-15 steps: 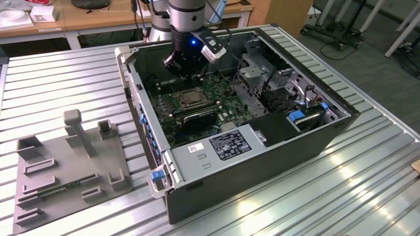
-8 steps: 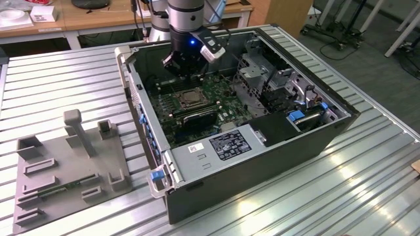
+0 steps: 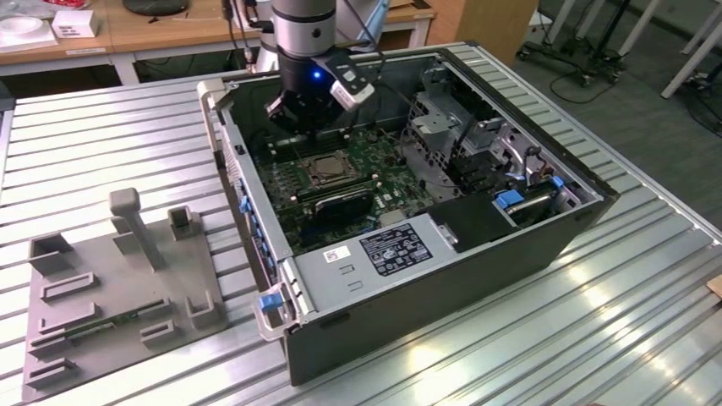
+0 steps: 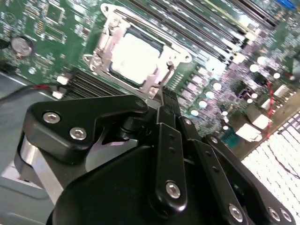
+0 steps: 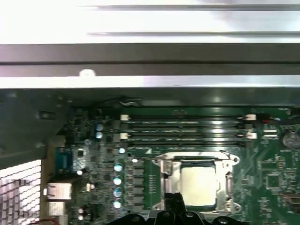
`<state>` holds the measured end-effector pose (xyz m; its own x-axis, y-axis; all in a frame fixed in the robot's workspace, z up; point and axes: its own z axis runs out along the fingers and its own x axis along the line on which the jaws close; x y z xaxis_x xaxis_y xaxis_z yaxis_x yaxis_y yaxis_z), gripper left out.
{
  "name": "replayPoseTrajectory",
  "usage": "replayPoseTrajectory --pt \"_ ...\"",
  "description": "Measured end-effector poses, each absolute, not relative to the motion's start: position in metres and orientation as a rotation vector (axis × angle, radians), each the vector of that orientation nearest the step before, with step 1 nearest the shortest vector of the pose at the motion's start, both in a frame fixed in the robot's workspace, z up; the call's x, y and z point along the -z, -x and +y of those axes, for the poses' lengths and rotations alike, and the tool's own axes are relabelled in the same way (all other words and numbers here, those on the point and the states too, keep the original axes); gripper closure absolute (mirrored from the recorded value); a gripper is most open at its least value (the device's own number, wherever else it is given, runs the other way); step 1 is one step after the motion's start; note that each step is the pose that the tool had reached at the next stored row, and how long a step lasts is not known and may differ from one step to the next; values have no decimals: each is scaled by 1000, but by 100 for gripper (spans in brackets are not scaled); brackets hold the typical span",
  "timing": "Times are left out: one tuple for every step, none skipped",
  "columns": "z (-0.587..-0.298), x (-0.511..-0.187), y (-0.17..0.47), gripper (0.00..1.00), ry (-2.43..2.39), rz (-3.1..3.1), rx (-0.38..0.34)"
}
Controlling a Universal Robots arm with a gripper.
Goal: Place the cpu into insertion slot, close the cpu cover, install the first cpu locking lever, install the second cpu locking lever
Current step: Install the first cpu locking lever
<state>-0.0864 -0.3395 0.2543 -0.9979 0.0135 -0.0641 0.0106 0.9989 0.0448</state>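
Observation:
The cpu lies flat in the insertion slot on the green motherboard; it is pale and square. The cpu cover, a silvery frame, lies down around it, with the chip showing through its cut-out. In the first wrist view the cpu sits inside the cpu cover. My gripper hangs just above the socket's edge with its black fingers pressed together and nothing between them. In the exterior view the gripper hovers over the back rim of the insertion slot. I cannot tell how the locking levers stand.
The open computer case lies on a ribbed metal table. Long memory slots run beside the socket. Drive cages and cables fill the case toward the exterior view's right. A grey fixture plate lies at the exterior view's left.

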Motion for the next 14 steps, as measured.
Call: replayPoseTrajectory --pt "-339 -254 89 89 -19 3075 -68" --pt "-339 -254 92 89 -18 3074 -68" --pt "-339 -254 95 89 -18 3074 -68" --pt "-339 -254 97 89 -18 3073 -68" --pt "-339 -254 99 89 -18 3073 -68" --pt "-339 -254 99 89 -19 3072 -69" --pt "-339 -254 99 89 -18 3072 -69" --pt "-339 -254 99 89 -18 3072 -68" --pt "-339 -254 99 89 -18 3072 -68" --pt "-339 -254 99 89 -18 3072 -68" --pt "-339 -254 99 89 -18 3072 -68" --pt "-339 -254 99 89 -18 3072 -69" --pt "-340 -255 99 89 -18 3072 -68" --pt "-340 -255 99 89 -18 3073 -68"
